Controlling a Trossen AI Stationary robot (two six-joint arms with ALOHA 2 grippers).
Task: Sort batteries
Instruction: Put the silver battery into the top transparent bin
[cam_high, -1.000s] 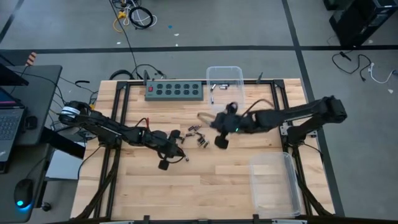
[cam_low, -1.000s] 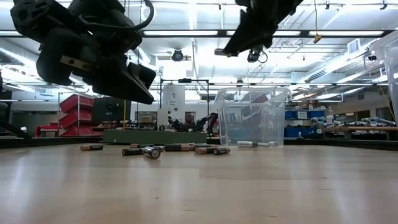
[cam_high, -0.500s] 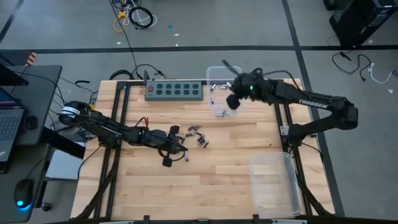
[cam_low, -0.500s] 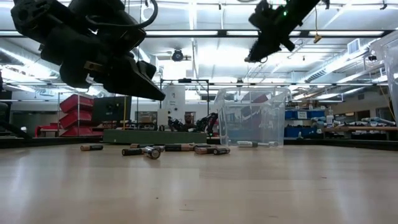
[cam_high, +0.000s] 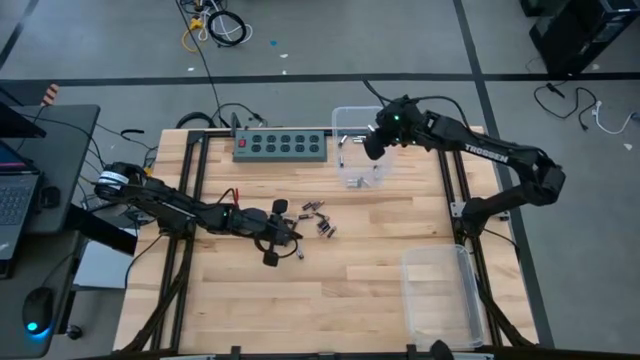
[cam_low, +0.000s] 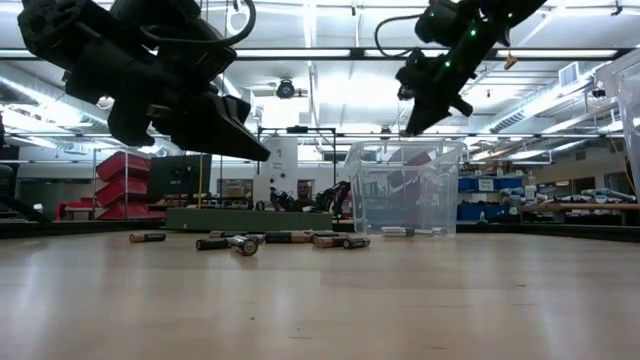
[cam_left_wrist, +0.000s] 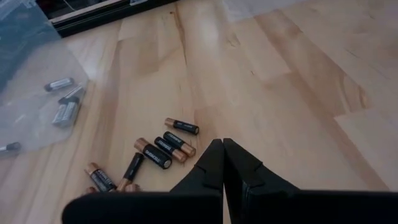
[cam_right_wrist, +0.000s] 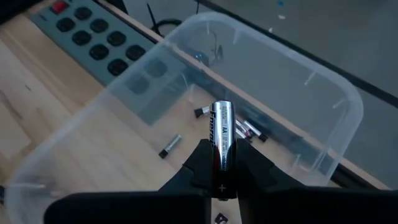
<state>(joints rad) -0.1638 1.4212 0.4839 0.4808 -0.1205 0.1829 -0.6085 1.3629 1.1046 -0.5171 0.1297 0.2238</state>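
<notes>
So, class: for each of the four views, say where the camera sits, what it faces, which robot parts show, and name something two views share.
High: overhead, straight down; both arms, table.
Low: table height, level into the room; both grippers hang from above.
Left wrist: behind the shut left gripper, facing loose batteries.
Right wrist: behind the right gripper, which holds a battery above the bin.
Shared: bin in high, low and right wrist.

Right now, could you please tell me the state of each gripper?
Left gripper: shut, holding nothing, above the wooden table.
Right gripper: shut on a silvery cylindrical battery, over the clear plastic bin.
</notes>
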